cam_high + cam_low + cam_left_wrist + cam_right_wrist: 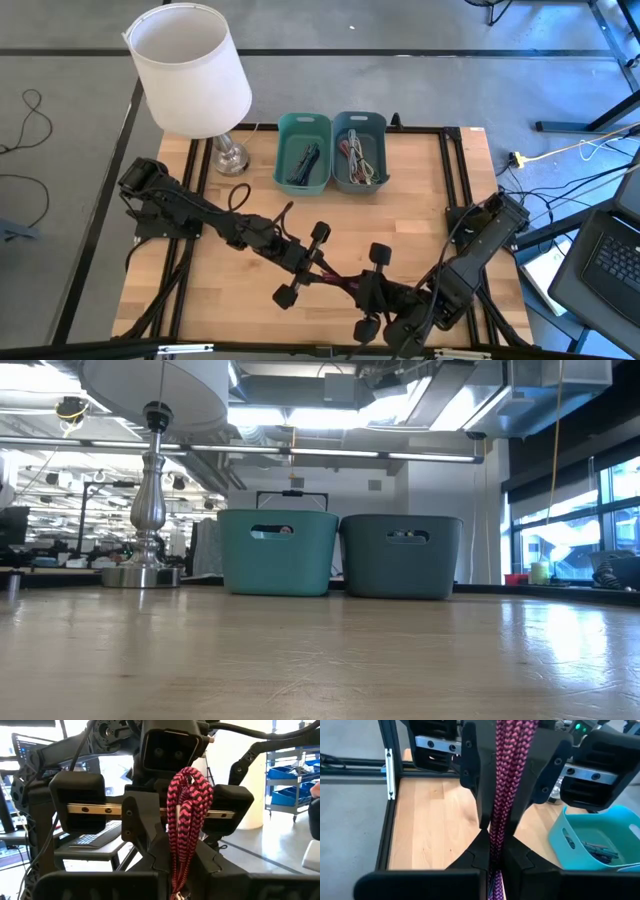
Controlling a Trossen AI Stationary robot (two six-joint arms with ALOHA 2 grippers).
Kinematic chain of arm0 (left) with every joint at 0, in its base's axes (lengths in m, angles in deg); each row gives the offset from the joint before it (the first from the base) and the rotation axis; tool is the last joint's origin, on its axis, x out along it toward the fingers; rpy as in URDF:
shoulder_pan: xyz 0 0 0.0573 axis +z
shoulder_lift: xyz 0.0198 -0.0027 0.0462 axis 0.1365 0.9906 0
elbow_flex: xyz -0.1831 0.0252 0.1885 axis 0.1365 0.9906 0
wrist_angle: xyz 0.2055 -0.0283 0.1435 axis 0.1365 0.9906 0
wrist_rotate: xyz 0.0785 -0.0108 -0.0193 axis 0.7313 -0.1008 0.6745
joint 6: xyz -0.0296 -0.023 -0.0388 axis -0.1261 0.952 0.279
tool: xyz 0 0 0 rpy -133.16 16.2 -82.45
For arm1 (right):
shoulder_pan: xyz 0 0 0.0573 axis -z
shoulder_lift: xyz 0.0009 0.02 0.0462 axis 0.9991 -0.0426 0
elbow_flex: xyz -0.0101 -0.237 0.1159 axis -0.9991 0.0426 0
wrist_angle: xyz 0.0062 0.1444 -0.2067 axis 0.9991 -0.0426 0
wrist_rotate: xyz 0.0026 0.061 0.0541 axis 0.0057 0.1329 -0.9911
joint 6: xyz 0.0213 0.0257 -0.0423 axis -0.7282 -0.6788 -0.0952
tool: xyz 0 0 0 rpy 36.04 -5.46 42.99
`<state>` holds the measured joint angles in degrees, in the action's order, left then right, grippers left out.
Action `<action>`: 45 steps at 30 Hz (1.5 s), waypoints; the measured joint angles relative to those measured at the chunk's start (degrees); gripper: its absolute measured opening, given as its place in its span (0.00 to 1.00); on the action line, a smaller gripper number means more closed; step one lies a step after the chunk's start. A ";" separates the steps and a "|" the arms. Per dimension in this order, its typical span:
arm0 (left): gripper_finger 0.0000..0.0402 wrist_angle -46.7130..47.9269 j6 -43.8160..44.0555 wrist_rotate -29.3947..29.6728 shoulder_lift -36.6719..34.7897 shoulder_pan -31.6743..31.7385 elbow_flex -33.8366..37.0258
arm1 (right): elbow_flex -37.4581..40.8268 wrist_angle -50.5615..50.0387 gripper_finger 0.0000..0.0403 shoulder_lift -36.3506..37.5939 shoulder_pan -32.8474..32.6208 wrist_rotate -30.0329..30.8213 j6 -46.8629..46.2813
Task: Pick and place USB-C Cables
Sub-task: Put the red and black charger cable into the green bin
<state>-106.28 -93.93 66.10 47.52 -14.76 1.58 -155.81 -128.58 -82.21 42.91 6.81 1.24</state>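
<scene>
A magenta-and-black braided USB-C cable bundle (337,279) hangs in the air between my two grippers, above the near middle of the table. My left gripper (322,271) comes from the left and my right gripper (353,287) from the right; they face each other tip to tip, both shut on the bundle. In the left wrist view the bundle's folded loop end (190,782) stands in front of the right gripper. The low view shows neither the cable nor the grippers. Other cables lie in the two bins at the far edge. My left gripper (177,867) pinches the braided bundle (179,845) between its two fingers, several strands together, with the fingers pointing level toward the table's right. The bundle is clear of the table and runs on toward the other gripper. My right gripper (495,865) pinches the same bundle (497,835) between its two fingers, coming tilted downward from the table's right. The strands run straight and taut from its fingers into the left gripper opposite. Nothing of the bundle rests on the table.
A green-teal bin (303,152) and a blue-grey bin (360,150) stand side by side at the far edge, both holding cables. A lamp with a white shade (190,70) stands at the far left corner. Bare wood lies between the bins and the grippers.
</scene>
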 joint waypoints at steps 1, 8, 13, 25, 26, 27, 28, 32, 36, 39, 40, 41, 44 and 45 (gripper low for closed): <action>0.06 0.11 -0.03 0.02 0.00 0.00 0.00 | -0.01 -0.04 0.05 0.00 0.00 -0.22 0.56; 0.06 1.96 0.34 0.41 0.04 0.10 -0.04 | -2.84 -8.25 0.26 0.91 -1.69 -1.93 0.37; 0.06 2.54 0.51 0.73 0.04 0.18 0.00 | -7.35 -22.50 0.47 1.05 -2.73 -7.60 -14.10; 0.06 28.44 8.53 32.31 0.13 13.19 0.02 | 0.72 -31.83 0.49 1.03 -4.15 -14.52 -32.43; 0.06 28.65 8.73 33.26 0.13 15.06 0.02 | 1.67 -31.88 0.48 1.02 -4.16 -14.85 -33.31; 0.06 28.96 9.00 34.39 0.13 16.89 0.02 | 2.51 -31.83 0.47 1.01 -4.17 -15.10 -34.24; 0.06 29.74 9.48 35.38 0.13 18.89 0.02 | 3.27 -31.53 0.46 1.01 -4.17 -15.41 -34.88; 0.06 31.70 10.36 36.89 0.15 25.71 0.02 | 6.15 -30.57 0.42 1.01 -4.39 -17.90 -37.98; 0.06 36.37 12.82 35.04 0.16 31.68 0.04 | 8.40 -29.90 0.40 1.01 -4.49 -19.92 -39.33; 0.06 36.14 11.55 33.75 0.15 34.00 -0.26 | 9.55 -29.84 0.39 1.07 -4.39 -19.85 -39.36; 0.06 36.48 11.08 32.47 -0.14 34.01 -0.86 | 9.98 -29.90 0.38 1.05 -4.39 -19.83 -39.36; 0.06 36.75 10.17 31.25 -0.61 33.78 -1.54 | 10.34 -29.99 0.38 1.03 -4.39 -19.85 -39.35; 0.06 34.85 6.34 31.26 -1.75 32.27 -4.70 | 11.15 -30.00 0.38 1.03 -4.21 -19.84 -39.22; 0.06 35.09 4.98 32.67 -1.98 31.74 -5.51 | 11.46 -30.03 0.38 1.03 -4.08 -19.87 -39.24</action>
<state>-71.19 -88.95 98.77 45.54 16.97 -3.94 -144.35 -158.62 -81.19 38.84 -13.06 -38.00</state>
